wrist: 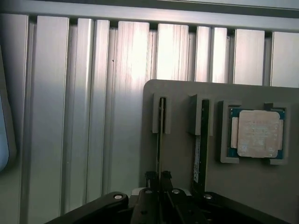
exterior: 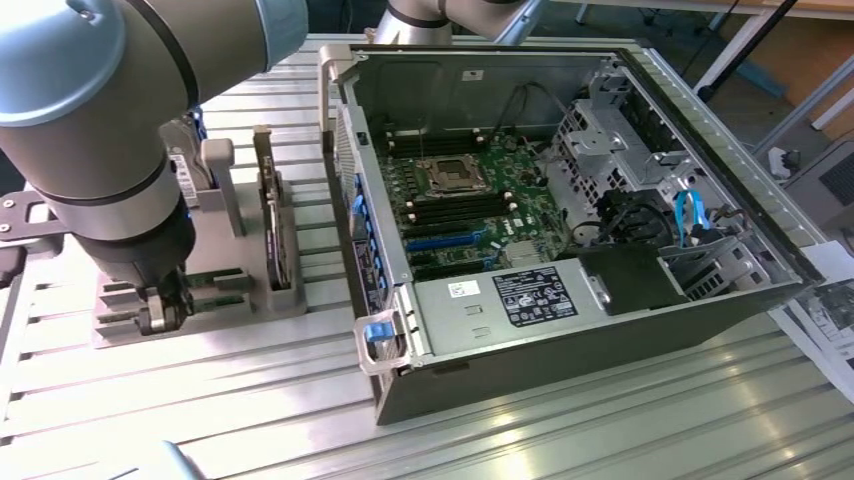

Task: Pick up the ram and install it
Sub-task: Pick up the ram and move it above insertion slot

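The ram (wrist: 160, 135) stands on edge in a slot of the grey holder (wrist: 182, 95), seen as a thin line. My gripper (wrist: 158, 176) straddles its middle, with a finger (wrist: 150, 177) pressed on each side, shut on the stick. A second ram stick (wrist: 204, 140) stands in the neighbouring slot, untouched. In the exterior view my gripper (exterior: 158, 315) is low inside the holder (exterior: 227, 325) at the exterior view's left, and the arm hides part of the sticks. The open computer case (exterior: 400, 90) lies to the right, with black memory slots (exterior: 454, 208) on its motherboard (exterior: 514, 160).
A square silver processor (wrist: 256, 134) lies in a pocket of the holder beyond the second stick. A dark expansion card (exterior: 276, 230) stands upright between my arm and the case wall. Cables and a drive cage (exterior: 667, 220) fill the case's right part. The table is ribbed aluminium.
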Action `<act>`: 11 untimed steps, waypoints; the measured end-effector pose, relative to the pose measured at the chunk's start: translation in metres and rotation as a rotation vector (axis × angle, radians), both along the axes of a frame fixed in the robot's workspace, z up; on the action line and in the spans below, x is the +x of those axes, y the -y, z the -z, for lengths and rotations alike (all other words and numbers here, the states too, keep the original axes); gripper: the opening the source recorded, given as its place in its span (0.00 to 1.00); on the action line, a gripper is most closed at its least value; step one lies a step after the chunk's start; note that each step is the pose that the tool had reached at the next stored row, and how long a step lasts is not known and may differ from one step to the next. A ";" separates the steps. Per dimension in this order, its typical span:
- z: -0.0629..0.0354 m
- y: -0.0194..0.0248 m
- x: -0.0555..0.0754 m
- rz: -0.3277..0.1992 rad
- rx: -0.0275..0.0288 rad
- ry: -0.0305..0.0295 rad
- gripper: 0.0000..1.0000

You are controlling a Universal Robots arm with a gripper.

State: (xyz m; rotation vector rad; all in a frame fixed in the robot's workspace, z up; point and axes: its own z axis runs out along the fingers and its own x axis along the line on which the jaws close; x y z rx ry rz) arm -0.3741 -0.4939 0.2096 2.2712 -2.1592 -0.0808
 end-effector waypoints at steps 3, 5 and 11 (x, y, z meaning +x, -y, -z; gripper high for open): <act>-0.0078 0.0000 0.000 0.000 0.0001 0.0001 0.14; -0.0113 0.0000 0.000 0.000 0.0001 0.0001 0.14; -0.0256 0.0000 0.000 0.000 0.0000 0.0000 0.14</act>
